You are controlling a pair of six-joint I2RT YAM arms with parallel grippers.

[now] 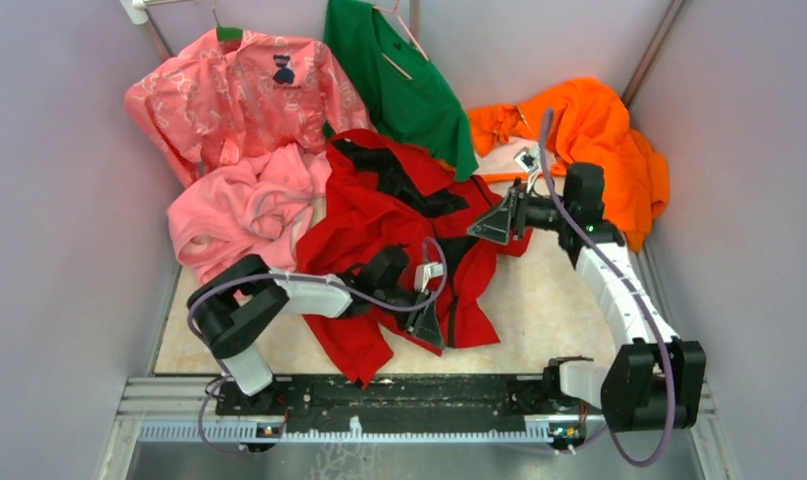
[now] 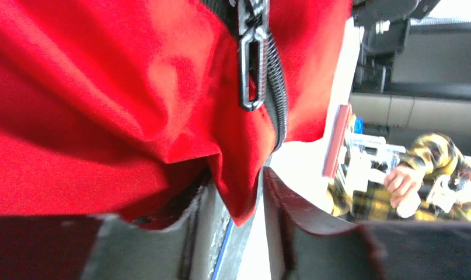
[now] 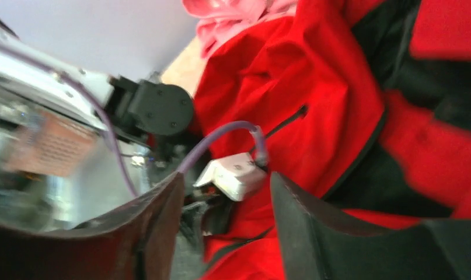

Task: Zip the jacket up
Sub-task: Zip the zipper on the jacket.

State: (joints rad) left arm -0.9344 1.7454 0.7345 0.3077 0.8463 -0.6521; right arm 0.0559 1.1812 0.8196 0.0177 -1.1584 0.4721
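Note:
The red jacket (image 1: 379, 215) lies crumpled in the middle of the table, its dark lining showing at the top. My left gripper (image 1: 429, 325) sits at the jacket's lower front edge. In the left wrist view its jaws (image 2: 239, 186) stand apart, with a loose corner of the red jacket (image 2: 104, 116) hanging between them and a gap beside it. The dark zipper pull (image 2: 251, 70) dangles just beyond. My right gripper (image 1: 492, 222) hovers above the jacket's right side, open, with nothing between its fingers (image 3: 227, 178). Below it shows the jacket (image 3: 314, 87).
A pink fleece (image 1: 244, 205) lies left of the jacket, with a pink patterned shirt (image 1: 244, 95) and a green top (image 1: 409, 80) hanging behind it. An orange garment (image 1: 599, 140) is heaped at the back right. Grey walls close in three sides. The arms' rail (image 1: 379, 395) runs along the near edge.

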